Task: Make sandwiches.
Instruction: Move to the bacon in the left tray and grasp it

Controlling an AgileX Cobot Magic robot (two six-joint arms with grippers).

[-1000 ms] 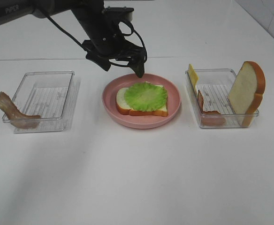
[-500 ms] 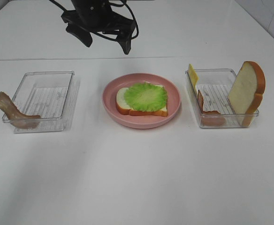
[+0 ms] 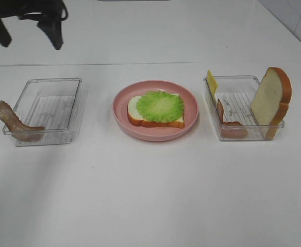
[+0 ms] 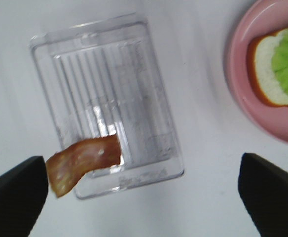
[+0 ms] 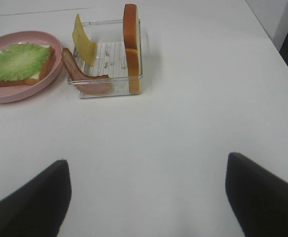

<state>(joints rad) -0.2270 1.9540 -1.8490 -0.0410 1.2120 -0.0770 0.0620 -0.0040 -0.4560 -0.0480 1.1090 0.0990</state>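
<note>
Sitting on the pink plate (image 3: 120, 112), the sandwich (image 3: 163, 122) is only a bread slice (image 3: 133, 109) under lettuce (image 3: 160, 104) — bacon (image 3: 15, 125), cheese (image 3: 211, 81) and the second slice (image 3: 270, 98) wait in trays (image 3: 52, 80) flanking that plate, left gripper (image 3: 32, 42) and right gripper (image 5: 146, 162) both splayed, empty

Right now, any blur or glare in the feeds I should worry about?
Exterior high: even light, soft shadows, bacon sharp. Left wrist: slightly soft overall, glints on the tray, bacon readable. Right wrist: bread sharp, right tool dark and out of focus.
</note>
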